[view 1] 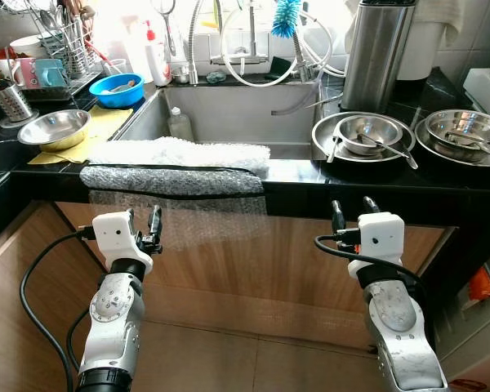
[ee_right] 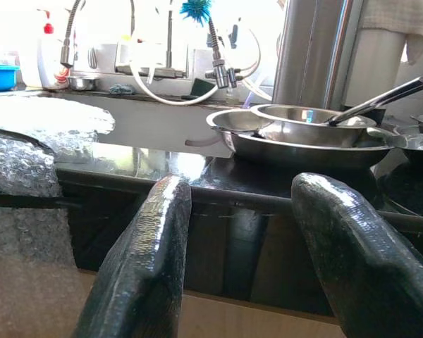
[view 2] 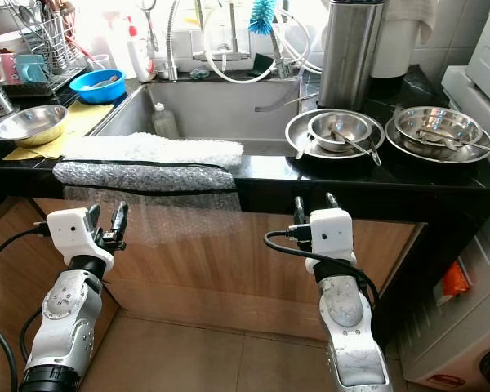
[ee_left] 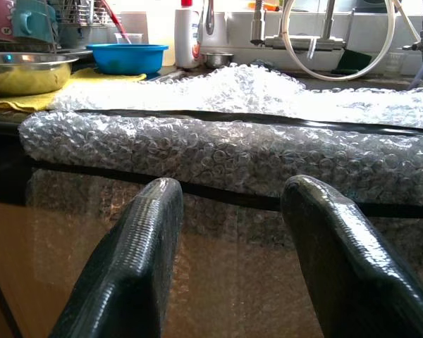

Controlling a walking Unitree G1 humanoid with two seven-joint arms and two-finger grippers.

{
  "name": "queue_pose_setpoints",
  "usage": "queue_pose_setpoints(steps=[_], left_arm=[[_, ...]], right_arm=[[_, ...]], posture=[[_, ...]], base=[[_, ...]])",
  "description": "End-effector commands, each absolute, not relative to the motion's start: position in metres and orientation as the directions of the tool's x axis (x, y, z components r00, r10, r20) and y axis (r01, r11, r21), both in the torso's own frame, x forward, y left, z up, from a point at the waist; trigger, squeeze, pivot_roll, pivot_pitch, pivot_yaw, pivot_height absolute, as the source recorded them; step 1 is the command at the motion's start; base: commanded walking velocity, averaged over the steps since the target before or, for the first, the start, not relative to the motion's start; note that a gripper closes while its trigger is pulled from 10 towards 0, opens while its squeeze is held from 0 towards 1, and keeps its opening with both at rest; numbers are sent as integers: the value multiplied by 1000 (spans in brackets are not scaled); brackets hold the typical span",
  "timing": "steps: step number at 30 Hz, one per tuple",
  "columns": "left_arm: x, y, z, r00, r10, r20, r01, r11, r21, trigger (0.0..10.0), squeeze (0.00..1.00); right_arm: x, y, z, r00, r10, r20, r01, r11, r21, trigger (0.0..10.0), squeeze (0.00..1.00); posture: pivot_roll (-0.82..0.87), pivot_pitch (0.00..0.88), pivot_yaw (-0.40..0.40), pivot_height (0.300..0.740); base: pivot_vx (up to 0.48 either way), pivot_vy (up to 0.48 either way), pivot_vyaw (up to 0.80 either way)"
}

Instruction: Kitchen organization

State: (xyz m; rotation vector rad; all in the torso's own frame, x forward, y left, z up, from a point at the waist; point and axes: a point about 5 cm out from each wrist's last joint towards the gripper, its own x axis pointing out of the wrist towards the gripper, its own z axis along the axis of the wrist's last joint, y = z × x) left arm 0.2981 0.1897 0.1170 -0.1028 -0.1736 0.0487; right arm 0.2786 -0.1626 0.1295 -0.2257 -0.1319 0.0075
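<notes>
On the far left of the black surface point(view 1: 441, 189) stand 1 metal cup point(view 1: 11, 101) and 1 steel bowl point(view 1: 54, 128) on a yellow cloth point(view 1: 106, 122), with 1 blue bowl point(view 1: 117, 89) behind. 1 sheet of bubble wrap point(view 1: 175, 167) lies over the near edge of the sink point(view 1: 229, 114) and hangs down the cabinet front. 1 bottle point(view 1: 179, 125) stands inside the sink. Right of the sink sit 2 stacks of steel bowls point(view 1: 363, 135), side by side, each with utensils in it, and 1 tall steel canister point(view 1: 376, 53) stands behind them.

The left pincer point(view 1: 144, 222) hangs below the surface edge, just near of the hanging wrap, fingers parted and holding nothing. The right pincer point(view 1: 353, 211) hangs below the bowls, also parted and holding nothing.
</notes>
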Motion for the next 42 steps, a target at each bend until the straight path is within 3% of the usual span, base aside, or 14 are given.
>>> queue_pose_setpoints(steps=[1, 42], left_arm=[[301, 194, 124, 978, 74, 196, -52, 992, -115, 10000, 0], [305, 191, 130, 972, 67, 225, -41, 992, -118, 10000, 0]], right_arm=[[281, -159, 132, 990, 30, 141, 1, 977, -215, 10000, 0], [283, -159, 133, 989, 32, 144, 0, 977, -215, 10000, 0]], posture=[[-111, 0, 97, 740], [-112, 0, 91, 740]], base=[[0, 0, 0], [276, 18, 0]])
